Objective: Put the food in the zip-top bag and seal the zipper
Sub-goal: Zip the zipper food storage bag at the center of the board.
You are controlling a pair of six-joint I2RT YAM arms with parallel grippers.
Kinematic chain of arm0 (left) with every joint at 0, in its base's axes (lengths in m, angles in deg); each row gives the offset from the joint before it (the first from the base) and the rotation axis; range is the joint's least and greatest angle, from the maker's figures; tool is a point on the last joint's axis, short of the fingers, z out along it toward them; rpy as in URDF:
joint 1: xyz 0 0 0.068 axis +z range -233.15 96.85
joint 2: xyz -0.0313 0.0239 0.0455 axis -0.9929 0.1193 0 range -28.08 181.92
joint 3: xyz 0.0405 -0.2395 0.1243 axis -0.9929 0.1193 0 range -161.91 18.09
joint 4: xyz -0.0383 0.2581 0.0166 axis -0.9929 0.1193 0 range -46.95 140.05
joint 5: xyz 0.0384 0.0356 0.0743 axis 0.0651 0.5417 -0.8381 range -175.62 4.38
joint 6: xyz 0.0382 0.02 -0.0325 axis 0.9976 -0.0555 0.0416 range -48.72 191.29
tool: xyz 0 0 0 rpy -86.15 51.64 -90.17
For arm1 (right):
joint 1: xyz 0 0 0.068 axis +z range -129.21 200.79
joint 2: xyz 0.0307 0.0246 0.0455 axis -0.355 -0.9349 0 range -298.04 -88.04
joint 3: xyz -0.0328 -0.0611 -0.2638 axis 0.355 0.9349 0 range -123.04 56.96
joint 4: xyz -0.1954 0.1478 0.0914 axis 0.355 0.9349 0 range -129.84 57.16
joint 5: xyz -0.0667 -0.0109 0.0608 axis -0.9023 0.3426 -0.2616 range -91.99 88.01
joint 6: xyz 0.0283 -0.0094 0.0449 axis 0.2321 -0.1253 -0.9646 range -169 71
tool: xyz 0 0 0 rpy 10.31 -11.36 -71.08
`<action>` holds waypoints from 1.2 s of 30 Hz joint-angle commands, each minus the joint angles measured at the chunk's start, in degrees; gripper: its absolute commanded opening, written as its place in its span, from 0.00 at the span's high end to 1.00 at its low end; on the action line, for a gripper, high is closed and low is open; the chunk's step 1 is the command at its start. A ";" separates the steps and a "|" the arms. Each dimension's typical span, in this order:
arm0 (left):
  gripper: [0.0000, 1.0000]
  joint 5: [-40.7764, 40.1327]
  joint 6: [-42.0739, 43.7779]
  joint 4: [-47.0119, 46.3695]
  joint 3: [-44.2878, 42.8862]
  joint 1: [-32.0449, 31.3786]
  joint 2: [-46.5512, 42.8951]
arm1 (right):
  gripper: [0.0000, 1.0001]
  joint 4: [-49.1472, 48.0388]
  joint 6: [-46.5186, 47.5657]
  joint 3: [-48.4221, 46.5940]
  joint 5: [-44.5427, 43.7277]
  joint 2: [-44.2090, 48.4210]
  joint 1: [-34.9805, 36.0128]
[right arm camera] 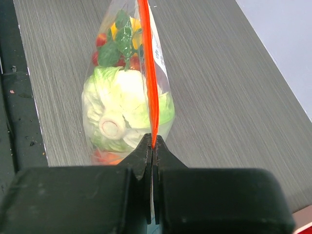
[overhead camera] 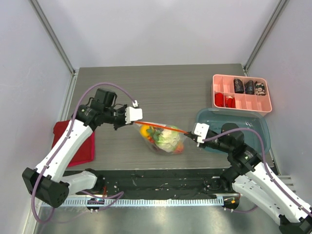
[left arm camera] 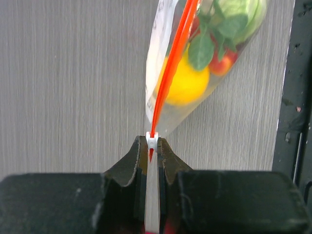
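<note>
Grey wood-grain worktop (overhead camera: 161, 83), with a teal bin (overhead camera: 261, 124) at the right edge, a pink compartment tray (overhead camera: 241, 111) toward the far right corner and a red cloth (overhead camera: 85, 146) at the left edge. Near the middle, closer to the near edge: clear zip-top bag (overhead camera: 168, 146), strung upright between the arms, packed with the food (right arm camera: 114, 122) — pale-green cabbage (right arm camera: 131, 97), yellow lemon (left arm camera: 187, 85), red pieces. Left gripper (left arm camera: 152, 144) pinched tight on the zipper (right arm camera: 150, 73) end at its white slider (left arm camera: 152, 140); right gripper (right arm camera: 152, 146) closed flat on the opposite end of that orange-red strip.
</note>
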 commanded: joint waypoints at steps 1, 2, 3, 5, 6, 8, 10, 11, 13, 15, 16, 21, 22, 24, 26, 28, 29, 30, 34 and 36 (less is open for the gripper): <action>0.99 -3.18 3.32 3.72 0.96 2.95 -2.73 | 0.99 -0.30 0.72 -0.18 -1.52 0.70 -0.20; 0.99 -3.44 3.50 3.81 1.23 3.22 -3.17 | 0.99 -0.21 0.72 -0.18 -1.52 0.62 -0.20; 0.99 -3.62 3.50 3.72 1.75 3.48 -3.52 | 0.99 -0.39 0.81 -0.18 -1.43 0.53 -0.20; 0.98 -3.45 3.07 3.89 2.02 3.83 -3.70 | 0.99 -0.56 0.72 -0.19 -1.26 -0.26 -0.20; 0.95 -2.92 2.80 4.07 1.76 3.83 -3.96 | 0.99 -0.91 0.63 -0.53 -1.00 -0.61 -0.20; 0.91 -1.52 1.05 4.16 0.88 3.83 -4.05 | 0.99 -1.35 0.28 -0.97 -0.64 -2.01 -0.20; 0.72 0.85 -1.23 4.16 -1.13 3.75 -3.88 | 0.99 -1.53 0.54 -1.68 -0.29 -2.89 -0.20; 0.63 1.56 -2.72 3.72 -1.84 3.57 -3.79 | 0.99 -1.62 0.46 -2.03 0.32 -3.16 -0.29; 0.44 3.06 -5.89 0.57 -3.77 2.96 -3.09 | 0.99 -1.97 0.54 -2.56 1.11 -3.87 -0.29; 0.38 3.15 -9.32 -1.54 -5.27 0.42 -2.21 | 0.99 -2.76 0.11 -2.73 1.47 -4.65 -0.20; 0.37 2.71 -10.03 -1.90 -5.80 -0.73 -1.07 | 0.99 -3.02 0.02 -2.82 1.64 -4.92 -0.20; 0.33 -0.37 -9.77 -6.11 -5.80 -7.06 1.66 | 0.99 -3.90 0.02 -3.70 2.35 -6.24 -0.29; 0.33 0.15 -9.86 -8.04 -5.80 -7.50 2.79 | 0.99 -4.08 -0.33 -3.70 2.26 -6.41 -0.29; 0.33 0.77 -10.82 -8.85 -6.41 -9.07 4.38 | 0.99 -4.34 -0.34 -3.96 2.61 -6.59 -0.29; 0.33 1.04 -11.61 -10.69 -6.59 -10.22 6.48 | 0.99 -4.61 -0.60 -4.05 2.79 -6.77 -0.29; 0.33 0.86 -13.11 -12.62 -6.16 -11.45 7.63 | 0.99 -4.70 -0.51 -4.14 2.79 -6.94 -0.29; 0.33 0.43 -13.46 -13.85 -5.98 -11.81 8.77 | 0.99 -4.61 -0.43 -4.14 2.61 -7.03 -0.29; 0.33 0.34 -13.81 -13.95 -5.98 -12.16 9.30 | 0.99 -4.52 -0.25 -4.23 2.61 -7.03 -0.20; 0.36 0.33 -13.81 -13.95 -5.80 -13.65 10.89 | 0.99 -4.26 -0.07 -4.23 2.35 -7.03 -0.20; 0.41 1.30 -14.16 -13.51 -5.80 -13.83 11.50 | 0.99 -4.26 -0.42 -4.32 2.26 -7.03 -0.29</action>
